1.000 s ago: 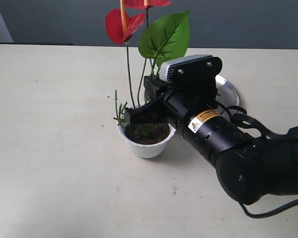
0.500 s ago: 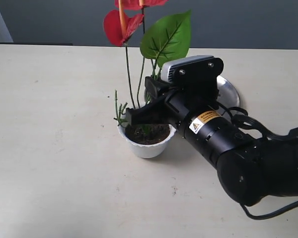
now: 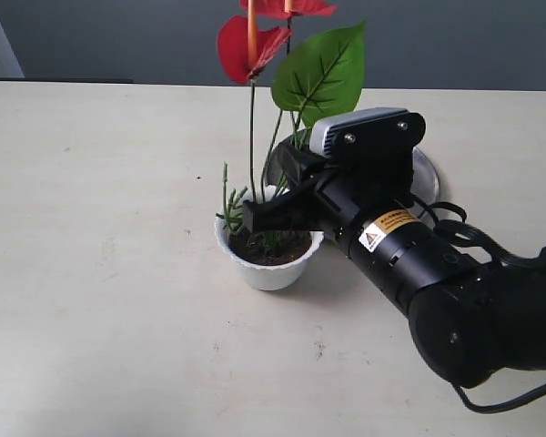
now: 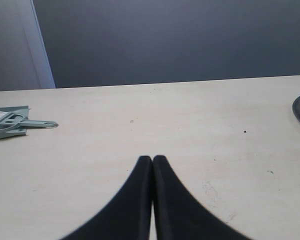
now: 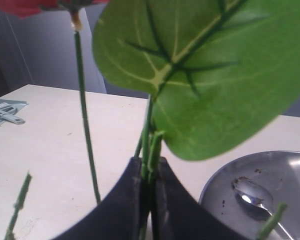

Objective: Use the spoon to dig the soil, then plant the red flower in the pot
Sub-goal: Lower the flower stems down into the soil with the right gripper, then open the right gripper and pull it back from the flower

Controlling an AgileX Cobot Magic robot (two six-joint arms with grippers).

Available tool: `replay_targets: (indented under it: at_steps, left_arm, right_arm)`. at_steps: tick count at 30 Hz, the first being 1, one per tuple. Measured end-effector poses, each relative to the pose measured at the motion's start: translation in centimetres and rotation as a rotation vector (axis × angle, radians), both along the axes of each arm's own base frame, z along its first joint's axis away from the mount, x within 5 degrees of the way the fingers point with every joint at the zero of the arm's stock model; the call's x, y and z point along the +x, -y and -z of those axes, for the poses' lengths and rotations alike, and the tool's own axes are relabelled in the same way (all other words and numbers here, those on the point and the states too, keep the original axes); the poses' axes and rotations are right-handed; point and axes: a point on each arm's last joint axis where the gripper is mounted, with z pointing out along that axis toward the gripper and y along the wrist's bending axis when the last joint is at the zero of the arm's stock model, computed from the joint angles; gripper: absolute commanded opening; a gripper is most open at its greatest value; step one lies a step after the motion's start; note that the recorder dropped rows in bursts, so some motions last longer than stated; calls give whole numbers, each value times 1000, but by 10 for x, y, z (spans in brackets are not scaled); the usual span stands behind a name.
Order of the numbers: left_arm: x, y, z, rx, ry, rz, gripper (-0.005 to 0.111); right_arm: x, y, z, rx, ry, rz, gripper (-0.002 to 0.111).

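Flower got nudged to the right, still clamped

The right gripper pinches the red flower stems over the white pot of soil; stems and arm sit further right than a second ago. Left gripper is closed on nothing. Beige table, grey wall, spoon on the steel plate.

You see a glossy black cylindrical right arm with a yellow-and-white warning label, black cables, and a grey screwed camera housing.
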Motion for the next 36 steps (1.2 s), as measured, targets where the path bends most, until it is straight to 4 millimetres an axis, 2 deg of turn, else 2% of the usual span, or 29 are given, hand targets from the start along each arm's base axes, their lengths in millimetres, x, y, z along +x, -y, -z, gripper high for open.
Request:
replay_targets:
  at_steps: [17, 21, 23, 33, 36]
  left_arm:
    - [0, 0, 0, 0, 0, 0, 0]
    - [0, 0, 0, 0, 0, 0, 0]
    - [0, 0, 0, 0, 0, 0, 0]
    - [0, 0, 0, 0, 0, 0, 0]
    - [0, 0, 0, 0, 0, 0, 0]
  right_arm:
    - [0, 0, 0, 14, -13, 3, 1]
    - [-1, 0, 2, 4, -27, -1, 17]
    - [-5, 3, 20, -81, -129, -15, 23]
    - [-7, 4, 25, -103, -168, -16, 23]
    - [-8, 4, 19, -93, -150, -32, 23]
